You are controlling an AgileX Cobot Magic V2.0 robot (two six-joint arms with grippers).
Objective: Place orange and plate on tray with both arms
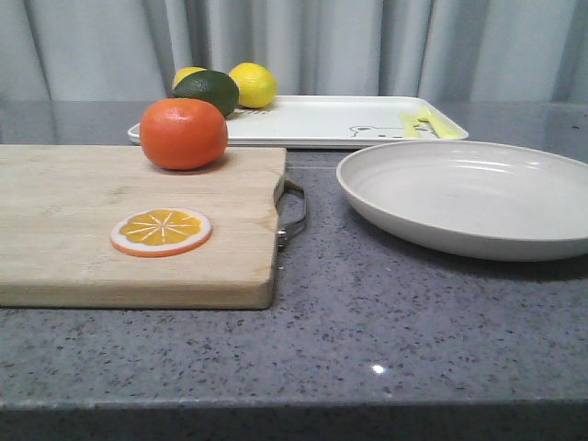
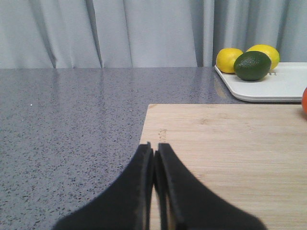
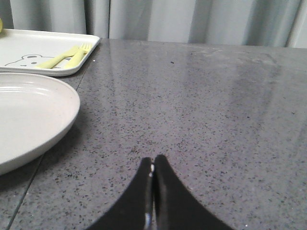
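Observation:
The glossy red-orange orange (image 1: 184, 133) rests at the far end of the wooden cutting board (image 1: 83, 216); only its edge (image 2: 304, 100) shows in the left wrist view. The wide off-white plate (image 1: 469, 196) lies on the counter to the right, also seen in the right wrist view (image 3: 29, 117). Behind both stands the white tray (image 1: 322, 119) with a bear drawing (image 3: 29, 48). My left gripper (image 2: 154, 148) is shut and empty over the board's near left corner. My right gripper (image 3: 153, 160) is shut and empty over bare counter right of the plate. Neither gripper appears in the front view.
An orange slice disc (image 1: 161, 231) lies on the board. Two lemons (image 1: 253, 84) and a dark green fruit (image 1: 208, 91) sit at the tray's left end. The board has a metal handle (image 1: 294, 216) facing the plate. Grey curtains hang behind the counter.

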